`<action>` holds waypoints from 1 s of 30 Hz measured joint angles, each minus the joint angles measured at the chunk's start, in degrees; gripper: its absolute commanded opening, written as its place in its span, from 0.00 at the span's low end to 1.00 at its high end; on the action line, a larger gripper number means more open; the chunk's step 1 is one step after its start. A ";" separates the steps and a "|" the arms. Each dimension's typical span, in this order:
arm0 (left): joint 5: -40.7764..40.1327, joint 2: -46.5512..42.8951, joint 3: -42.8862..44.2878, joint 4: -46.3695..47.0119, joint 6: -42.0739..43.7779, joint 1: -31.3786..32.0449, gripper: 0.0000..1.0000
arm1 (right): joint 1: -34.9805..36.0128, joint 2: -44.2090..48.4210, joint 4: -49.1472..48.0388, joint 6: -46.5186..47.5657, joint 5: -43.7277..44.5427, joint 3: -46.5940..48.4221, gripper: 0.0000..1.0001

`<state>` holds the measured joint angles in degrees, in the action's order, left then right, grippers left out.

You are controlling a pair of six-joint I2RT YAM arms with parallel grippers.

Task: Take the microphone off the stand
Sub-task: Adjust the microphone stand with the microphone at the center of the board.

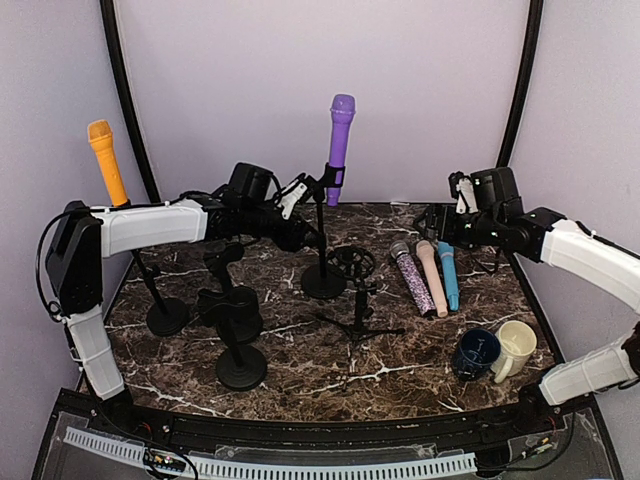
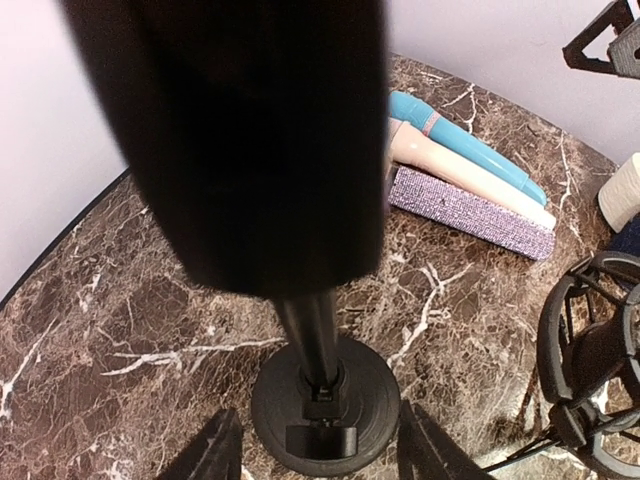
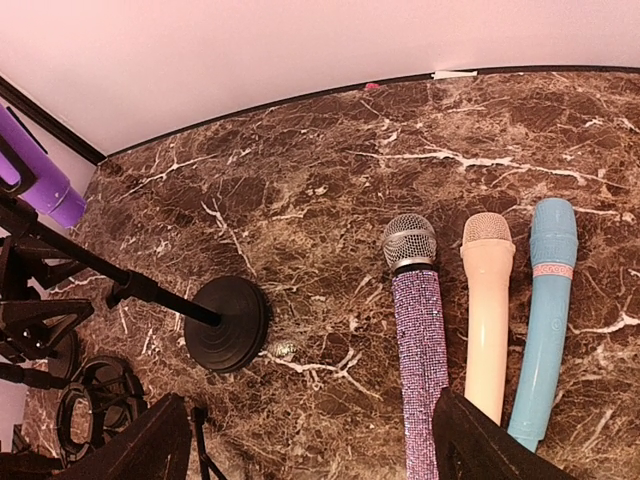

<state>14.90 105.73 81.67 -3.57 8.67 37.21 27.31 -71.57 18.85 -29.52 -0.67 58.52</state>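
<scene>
A purple microphone (image 1: 340, 138) stands upright in the clip of a black stand (image 1: 322, 250) at the back middle. In the right wrist view the microphone (image 3: 35, 175) shows at the left edge and the stand's round base (image 3: 228, 322) below it. My left gripper (image 1: 303, 192) is just left of the clip, touching nothing that I can see. In its wrist view the left gripper (image 2: 322, 455) is open, with the stand's pole (image 2: 310, 340) and base beyond the gap. A dark blur fills the top of that view. My right gripper (image 3: 310, 440) hangs open over the marble.
An orange microphone (image 1: 106, 160) sits on a stand at the far left. Glittery (image 1: 413, 280), cream (image 1: 432, 275) and blue (image 1: 448, 275) microphones lie at the right. Two cups (image 1: 495, 350) stand at the front right. Empty stands (image 1: 240, 340) and a shock mount (image 1: 352, 265) fill the middle.
</scene>
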 measured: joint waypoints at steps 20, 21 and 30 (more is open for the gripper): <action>9.68 3.04 6.88 -4.66 2.16 -5.53 0.60 | 0.00 0.02 0.00 -0.11 0.00 -0.74 0.85; 9.92 3.37 6.88 -4.94 2.29 -5.51 0.61 | 0.00 0.02 0.00 -0.13 0.02 -0.76 0.85; 11.10 3.78 5.14 -5.40 3.23 -4.79 0.67 | 0.00 0.02 -0.02 -0.57 0.00 -0.79 0.85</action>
<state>26.00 109.51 86.80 -8.97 11.90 32.42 27.31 -71.55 18.83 -30.09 -0.67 57.74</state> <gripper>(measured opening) 0.663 0.848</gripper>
